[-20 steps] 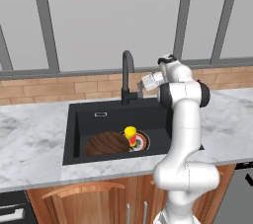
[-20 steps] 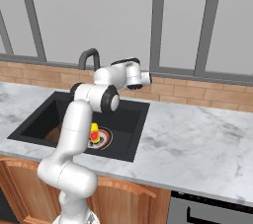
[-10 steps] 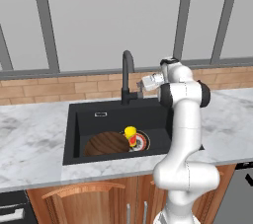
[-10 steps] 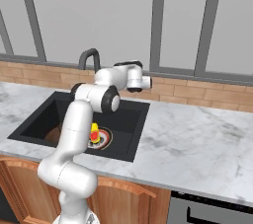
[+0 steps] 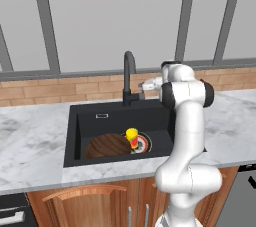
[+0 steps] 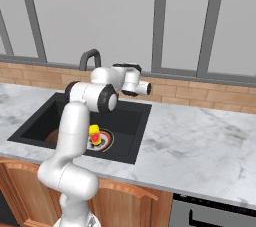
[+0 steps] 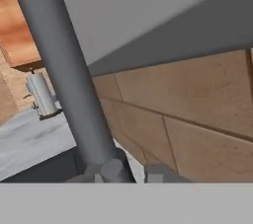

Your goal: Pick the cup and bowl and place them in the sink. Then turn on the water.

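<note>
Gripper (image 5: 141, 86) just right of faucet (image 5: 128, 78), can't tell if clamped; cup (image 5: 132, 137), bowl (image 5: 108, 146) in sink (image 5: 75, 132) below.

Bowl (image 6: 52, 138) largely behind arm in right view, seemingly

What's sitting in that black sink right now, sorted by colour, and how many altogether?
Yellow: 1, the cup
Dark brown: 1, the bowl
Multicoloured: 1, the plate
Total: 3, all inside the sink
</note>
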